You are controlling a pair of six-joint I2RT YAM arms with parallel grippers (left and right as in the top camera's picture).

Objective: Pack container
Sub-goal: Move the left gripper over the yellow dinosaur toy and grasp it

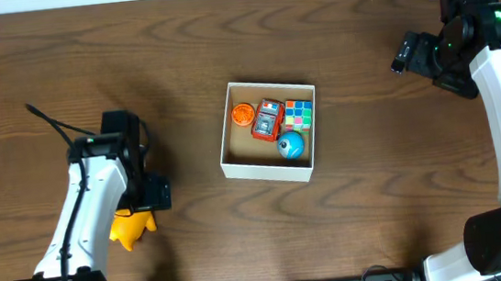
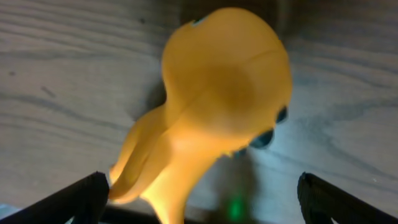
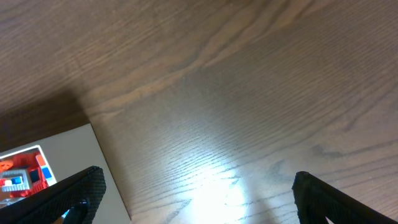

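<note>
**A:** What lies nearest the robot?

**B:** A yellow toy, on the wooden table. It is on the near left of the container and well apart from it. The left gripper hangs right over it and hides part of it from above.

**A:** Does that gripper have hold of it?

**B:** No. Its jaws stand spread as wide as they go. In the left wrist view the toy fills the space ahead, between the two dark fingertips. The toy's narrow end comes close to the left one, but I cannot tell whether they touch.

**A:** And the container?

**B:** It sits in the middle of the table, a shallow square box with white walls and a brown inside. Four things lie in it:
- an orange round piece at the far left corner;
- a red toy just beside it;
- a colour cube at the far right corner;
- a blue ball just in front of the cube.

**A:** Where is the other arm?

**B:** The right gripper is to the far right of the container, well apart from it. It is also fully spread and holds nothing. Under it is bare wood, and a white corner of the container shows at the lower left of its view.
</note>
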